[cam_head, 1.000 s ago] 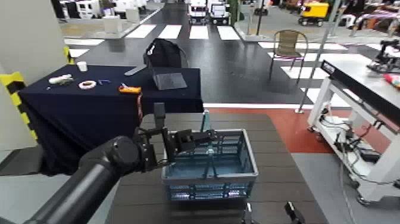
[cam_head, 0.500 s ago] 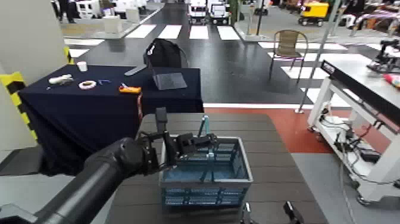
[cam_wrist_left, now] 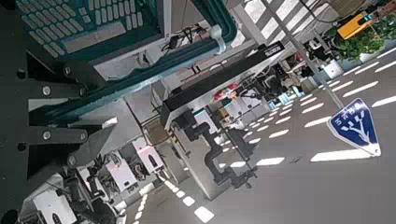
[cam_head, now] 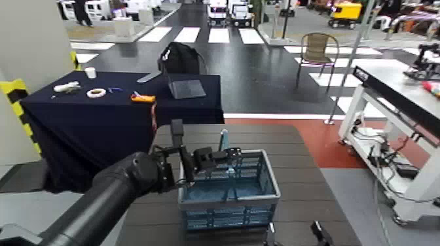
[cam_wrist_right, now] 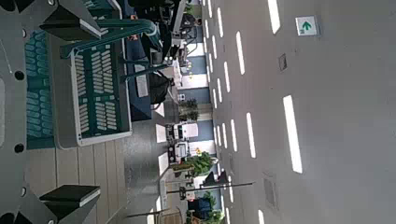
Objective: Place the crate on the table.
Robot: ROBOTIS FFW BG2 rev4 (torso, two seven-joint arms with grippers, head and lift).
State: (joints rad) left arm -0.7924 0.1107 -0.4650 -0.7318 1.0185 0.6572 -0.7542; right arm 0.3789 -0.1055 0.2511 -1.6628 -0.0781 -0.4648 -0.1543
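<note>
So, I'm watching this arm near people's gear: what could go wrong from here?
The upright handle runs into the left gripper; if that arm pulls away before the handle is clear, it may drag or tip the crate.
The right gripper, open by the crate's near right corner, might bump it.
If the crate isn't fully resting on the table, letting go could drop it.

Head view looks forward-down; both wrist views look close past crate [cam_head: 229, 203].

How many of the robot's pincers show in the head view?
2: the left pincer at the crate's handle; the right pincer apart from it, near the view's bottom edge.
</note>
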